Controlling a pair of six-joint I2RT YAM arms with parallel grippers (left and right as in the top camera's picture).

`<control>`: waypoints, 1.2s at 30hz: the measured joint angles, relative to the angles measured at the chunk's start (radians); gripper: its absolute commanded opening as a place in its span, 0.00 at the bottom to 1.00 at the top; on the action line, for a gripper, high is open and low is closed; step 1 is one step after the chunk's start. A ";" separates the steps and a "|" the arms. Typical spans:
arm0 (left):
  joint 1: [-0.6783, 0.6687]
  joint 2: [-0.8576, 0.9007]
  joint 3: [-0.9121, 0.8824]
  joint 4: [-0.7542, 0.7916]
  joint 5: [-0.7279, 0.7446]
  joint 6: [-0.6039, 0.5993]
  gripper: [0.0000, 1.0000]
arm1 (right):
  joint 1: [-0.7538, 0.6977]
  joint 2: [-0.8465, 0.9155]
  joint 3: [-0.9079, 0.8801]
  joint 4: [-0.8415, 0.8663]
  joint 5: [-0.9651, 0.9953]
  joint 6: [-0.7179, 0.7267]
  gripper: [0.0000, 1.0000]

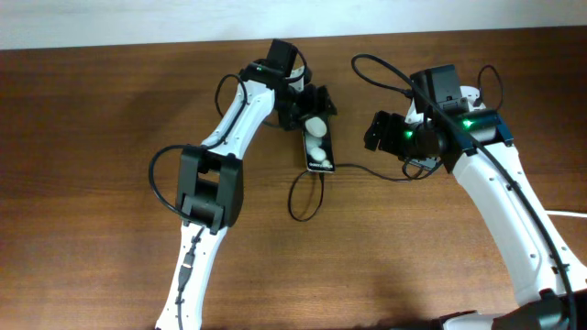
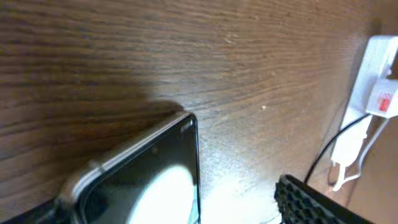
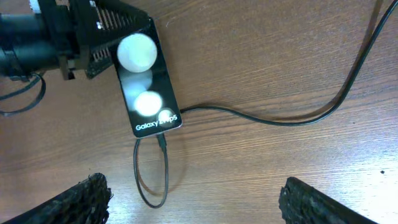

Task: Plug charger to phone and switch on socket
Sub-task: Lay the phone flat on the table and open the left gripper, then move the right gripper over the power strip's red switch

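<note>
We are seeing the phone (image 1: 318,147) lying mid-tabletop (image 1: 110,110). The left claw (image 1: 309,110) is straddling its far end, jaws wide, letting go of it, while the charger (image 3: 267,121) tip is meeting its near port. The right claw (image 1: 378,131) is hovering wide, empty.

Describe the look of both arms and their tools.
Both the left arm and right arm have white curved links joined by blocky black housings, with thin black cables looping alongside. A green light glows on the right arm. The left tool and right tool are black, with ribbed pads.
</note>
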 measured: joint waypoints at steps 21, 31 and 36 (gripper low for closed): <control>-0.005 0.029 0.395 -0.502 -0.561 0.116 0.99 | 0.000 0.000 0.000 -0.002 0.000 -0.021 1.00; 0.039 0.010 0.757 -0.777 -0.606 0.266 0.99 | 0.000 0.000 0.000 0.008 0.010 -0.024 0.99; 0.038 -0.025 0.757 -0.779 -0.633 0.320 0.99 | 0.000 0.000 0.000 0.005 0.019 -0.024 0.99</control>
